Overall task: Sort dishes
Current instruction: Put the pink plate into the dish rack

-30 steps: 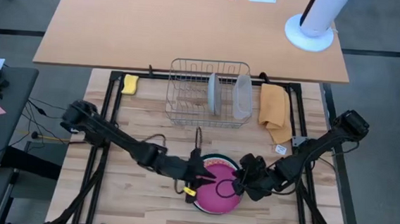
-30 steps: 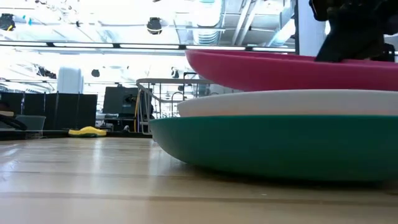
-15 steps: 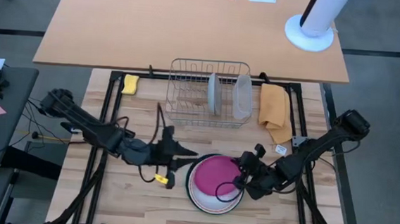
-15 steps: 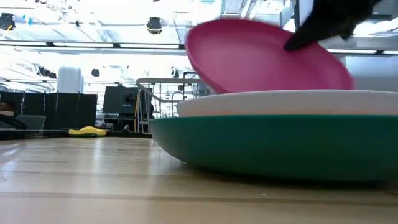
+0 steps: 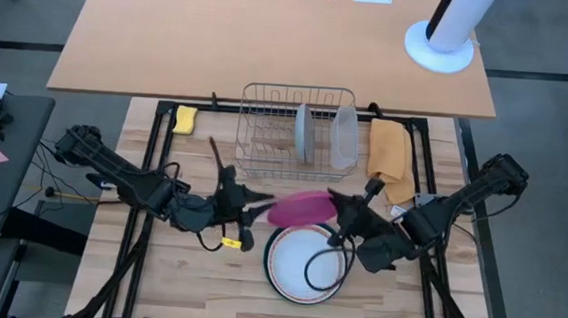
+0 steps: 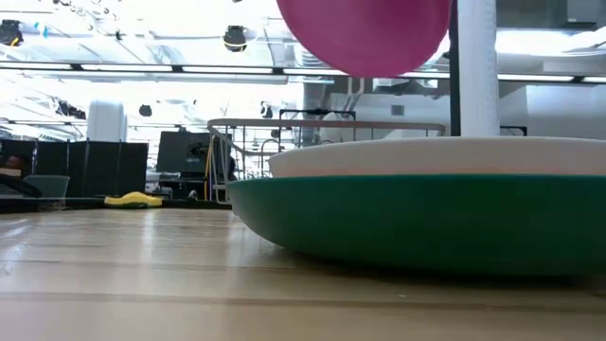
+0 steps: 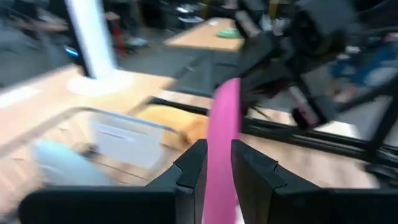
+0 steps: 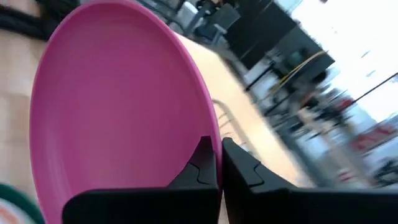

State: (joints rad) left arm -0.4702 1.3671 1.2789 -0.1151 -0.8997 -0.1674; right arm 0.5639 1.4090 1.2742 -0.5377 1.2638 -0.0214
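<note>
High view: pale wooden worktop (image 5: 196, 273) carries a wire dish rack (image 5: 298, 132) at its far edge, centre. A round pale grey plate (image 5: 303, 132) stands on edge in the rack, with a clear plastic tub (image 5: 345, 138) beside it in the same rack. An orange-tan cloth (image 5: 389, 158) lies just beside the rack toward the right edge; a yellow sponge (image 5: 185, 119) sits near the far left corner.

A plate stack sits near the front edge, centre. On top is a round white plate (image 5: 306, 264); an orange-patterned ring runs around it. Low view shows the white plate on a dark green plate (image 6: 426, 220) that rests on the worktop; the pattern is not distinguishable there.

A round magenta pink plate (image 5: 303, 207) is in the air, off the stack, between the stack and the rack, tilted nearly on edge. In the low view it hangs above the white plate, not touching it.

Right hand (image 5: 338, 207) is pinching the pink plate's rim; the right wrist view shows both fingers (image 8: 202, 163) pressed onto the edge. Left hand (image 5: 264, 208) sits at the plate's opposite rim. In the left wrist view its fingers (image 7: 192, 167) straddle the plate edge; contact cannot be told, motion blur.
</note>
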